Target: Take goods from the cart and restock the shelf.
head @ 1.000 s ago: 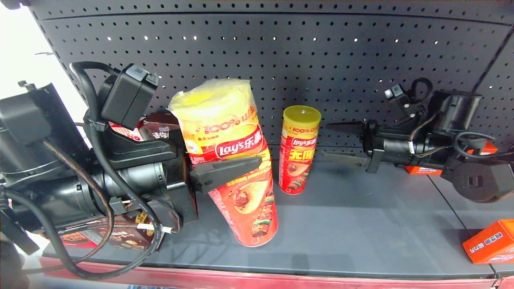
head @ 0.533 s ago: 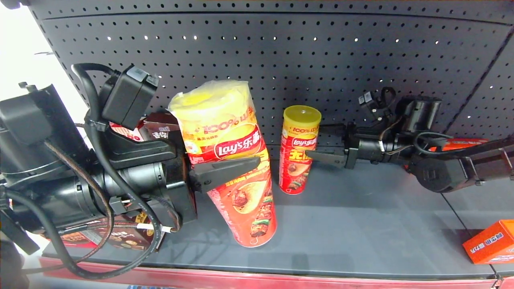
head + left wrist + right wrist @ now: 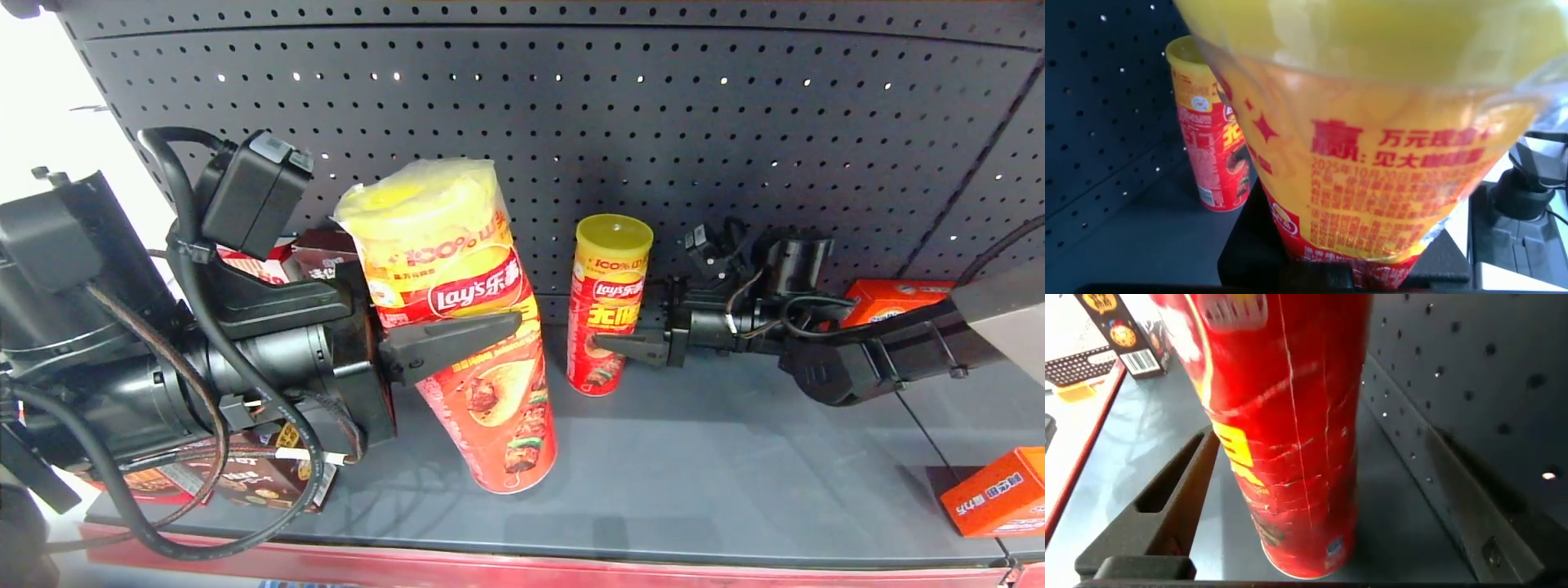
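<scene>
Small red-yellow cardboard chip can (image 3: 608,306) upright at shelf (image 3: 735,474) back edge | inside spread right claw (image 3: 1319,441) | left claw (image 3: 445,328) pinches tilted tall red-yellow can (image 3: 469,367)

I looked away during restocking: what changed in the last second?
The right tool moved left along the shelf; still open, it now straddles the small chip can. The left tool kept its grip on the tilted large chip can, which barely shifted. The small chip can stayed put.

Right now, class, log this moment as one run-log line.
left gripper: shut on big can, tilted | right gripper: open around small can, upright on shelf
</scene>
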